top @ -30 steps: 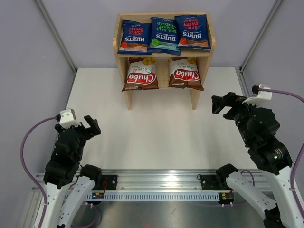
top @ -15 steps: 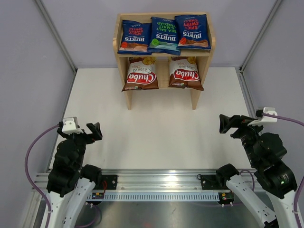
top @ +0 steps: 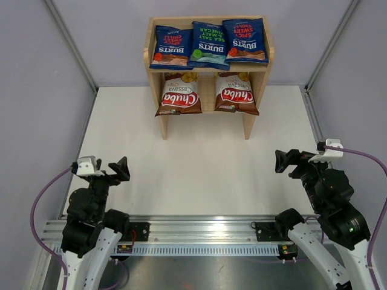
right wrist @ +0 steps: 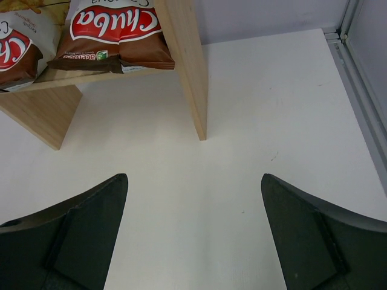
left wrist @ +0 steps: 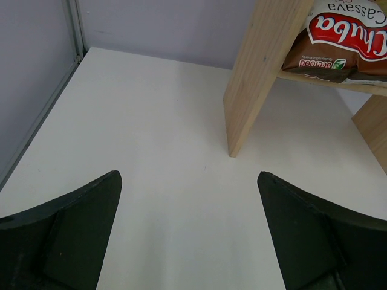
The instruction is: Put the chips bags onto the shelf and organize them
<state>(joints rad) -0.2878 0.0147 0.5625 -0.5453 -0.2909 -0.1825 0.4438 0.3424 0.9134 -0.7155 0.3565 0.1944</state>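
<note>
The wooden shelf [top: 155,67] stands at the table's far edge. Three dark blue Burts bags [top: 209,42] lie side by side on its top tier. Two brown-and-white Chuba bags [top: 179,95] [top: 235,93] lean on the lower tier; one shows in the left wrist view [left wrist: 341,37], both in the right wrist view [right wrist: 118,30]. My left gripper [top: 118,169] is open and empty, raised at the near left. My right gripper [top: 285,161] is open and empty at the near right. Both are far from the shelf.
Grey walls with metal frame posts close the table on the left [top: 72,45], right [top: 329,51] and back. The shelf's side panels reach the table [left wrist: 251,90] [right wrist: 190,66]. A metal rail [top: 199,232] runs along the near edge between the arm bases.
The right arm has drawn back toward its base and lowered. The right gripper moved only a little, staying at the near right. The bags have not moved.
</note>
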